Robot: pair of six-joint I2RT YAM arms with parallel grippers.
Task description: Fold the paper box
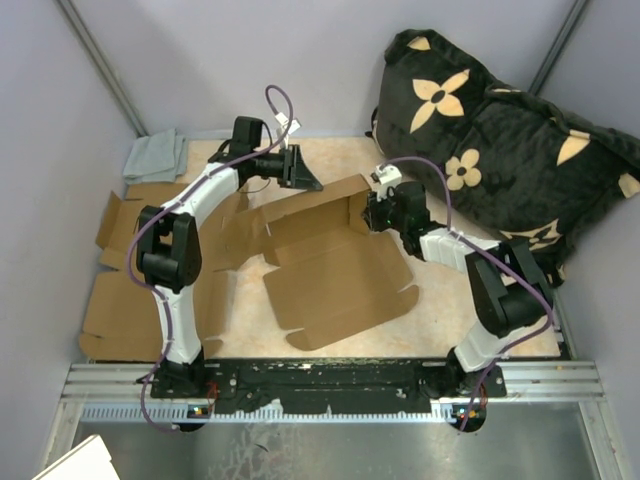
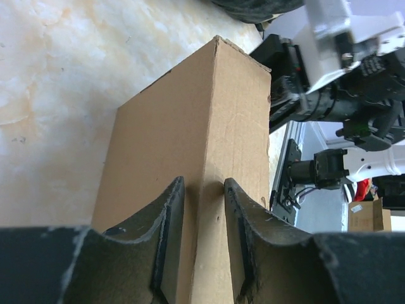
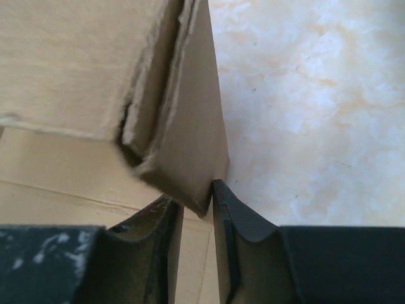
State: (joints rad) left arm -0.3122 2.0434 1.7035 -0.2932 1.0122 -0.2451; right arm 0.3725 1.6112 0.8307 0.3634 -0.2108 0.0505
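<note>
Marbled counter (image 1: 440,300), paper box (image 1: 335,275) half-folded mid-counter, between the two arms.
Box base lies flat just beyond the arm bases, back wall raised. Left gripper (image 2: 202,187) against the outside of the raised wall, at its top edge. Right gripper (image 3: 197,196) at the wall's right corner: narrow gap, flap corner between the tips, can't tell if it's pinched. Flat cardboard sheets (image 1: 115,300) lie left of the left arm. Far edge: grey cloth (image 1: 155,155) left, black flowered cushion (image 1: 510,150) right.
</note>
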